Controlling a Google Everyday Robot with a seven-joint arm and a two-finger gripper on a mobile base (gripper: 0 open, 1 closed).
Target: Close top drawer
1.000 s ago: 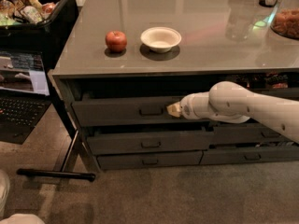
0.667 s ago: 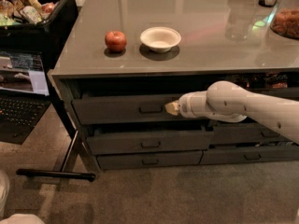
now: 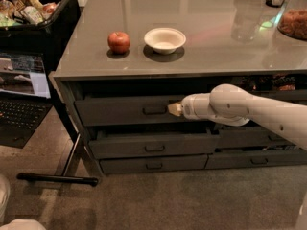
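The top drawer point(image 3: 120, 110) is a wide grey drawer under the counter's left half, with a flat front panel and a small centred loop handle point(image 3: 154, 110). A dark gap shows above its front panel. My gripper point(image 3: 173, 109) is at the end of the white arm that reaches in from the right. Its tip rests against the drawer front just right of the handle.
A red apple point(image 3: 119, 41) and a white bowl point(image 3: 165, 39) sit on the grey counter point(image 3: 201, 18). Shallower drawers point(image 3: 153, 147) lie below. A black bin of snacks point(image 3: 29, 8) and a laptop point(image 3: 21, 95) stand at left, with a black stand foot point(image 3: 57, 178) on the floor.
The arm has moved slightly left, and the gripper tip is closer to the handle. The drawer front looks a little further in.
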